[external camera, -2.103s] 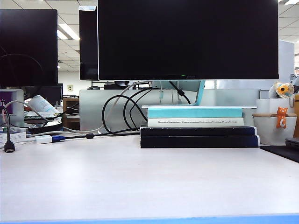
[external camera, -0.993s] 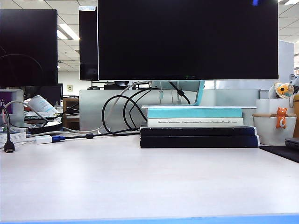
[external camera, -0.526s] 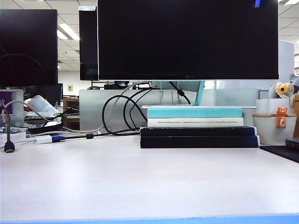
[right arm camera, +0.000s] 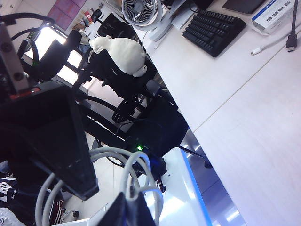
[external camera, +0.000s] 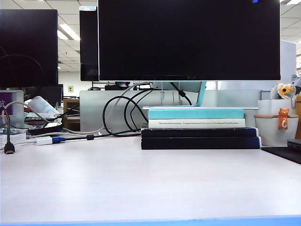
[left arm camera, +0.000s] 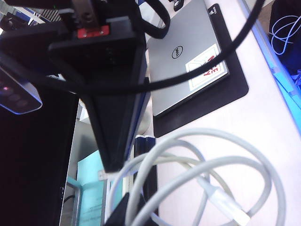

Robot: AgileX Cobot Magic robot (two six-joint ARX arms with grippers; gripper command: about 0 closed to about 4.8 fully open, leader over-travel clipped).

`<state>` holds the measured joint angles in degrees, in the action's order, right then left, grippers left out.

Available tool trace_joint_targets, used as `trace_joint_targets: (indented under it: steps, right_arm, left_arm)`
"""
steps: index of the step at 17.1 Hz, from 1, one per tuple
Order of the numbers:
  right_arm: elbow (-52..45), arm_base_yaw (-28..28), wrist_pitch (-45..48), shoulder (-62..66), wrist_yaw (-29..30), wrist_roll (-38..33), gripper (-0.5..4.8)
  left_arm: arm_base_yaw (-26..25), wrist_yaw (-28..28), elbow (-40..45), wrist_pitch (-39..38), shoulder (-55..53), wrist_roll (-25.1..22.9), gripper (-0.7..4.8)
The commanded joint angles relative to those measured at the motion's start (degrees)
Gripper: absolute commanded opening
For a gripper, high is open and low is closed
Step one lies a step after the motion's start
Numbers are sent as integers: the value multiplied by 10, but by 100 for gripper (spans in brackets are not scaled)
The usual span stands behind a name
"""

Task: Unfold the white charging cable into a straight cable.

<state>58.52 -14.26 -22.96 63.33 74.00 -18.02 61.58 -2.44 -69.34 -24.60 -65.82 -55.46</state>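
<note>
Both claws held the still-coiled white charging cable (left arm camera: 202,160) aloft, left gripper (left arm camera: 117,188) and right gripper (right arm camera: 113,197) pinched tight, needing a slow, level pull apart.

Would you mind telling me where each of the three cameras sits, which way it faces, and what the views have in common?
Exterior view: low at the table's edge, facing the monitor and stacked books; no arm or gripper shows.
Left wrist view: on the left arm above the table, looking along the left gripper, shut on the white charging cable; a silver laptop beyond.
Right wrist view: on the right arm, looking past the right gripper, holding cable loops, toward a keyboard and fan.
Shared: both wrist views show the cable.
</note>
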Motion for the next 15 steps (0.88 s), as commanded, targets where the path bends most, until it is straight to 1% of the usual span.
trace_joint_targets:
  steps: [1, 2, 3, 4, 5, 7, 8, 9, 10, 11, 12, 13, 14, 15]
  right_arm:
    - [1, 0, 9, -2, 7, 0, 64]
    - [2, 0, 50, -2, 4, -2, -5]
    - [2, 0, 63, -2, -9, -5, -5]
    - [2, 0, 84, -2, -29, -7, -5]
    - [2, 0, 129, -2, -69, -13, -5]
    - [2, 0, 161, -4, -134, -13, -5]
    - [2, 0, 174, -5, -172, -12, -5]
    - [2, 0, 168, -5, -155, -12, -5]
    - [2, 0, 150, -3, -83, -13, -5]
    - [2, 0, 145, -1, -40, -12, -5]
    - [2, 1, 146, -1, -72, -5, -5]
    - [2, 5, 147, -6, -155, 10, -5]
    - [2, 13, 147, -17, -287, 34, -4]
    - [2, 10, 149, -17, -208, 21, -5]
  left_arm:
    - [0, -17, -1, 12, 1, 4, -5]
    - [0, -16, -2, 11, 0, 11, 1]
    - [0, -17, -2, 11, 0, 15, 251]
    - [0, -8, -2, 7, 0, 49, 479]
    - [0, 25, -2, -20, 8, 64, 479]
    - [0, 62, -2, -38, 19, 78, 479]
    - [0, 95, -2, -52, 30, 89, 479]
    - [0, 107, -2, -54, 31, 90, 479]
    - [0, 123, -2, -65, 39, 94, 479]
    - [0, 126, -2, -70, 42, 98, 479]
    - [0, 128, -2, -71, 46, 110, 479]
    - [0, 128, -2, -71, 48, 116, 479]
    - [0, 129, -2, -71, 49, 116, 479]
    - [0, 129, -2, -76, 49, 117, 479]
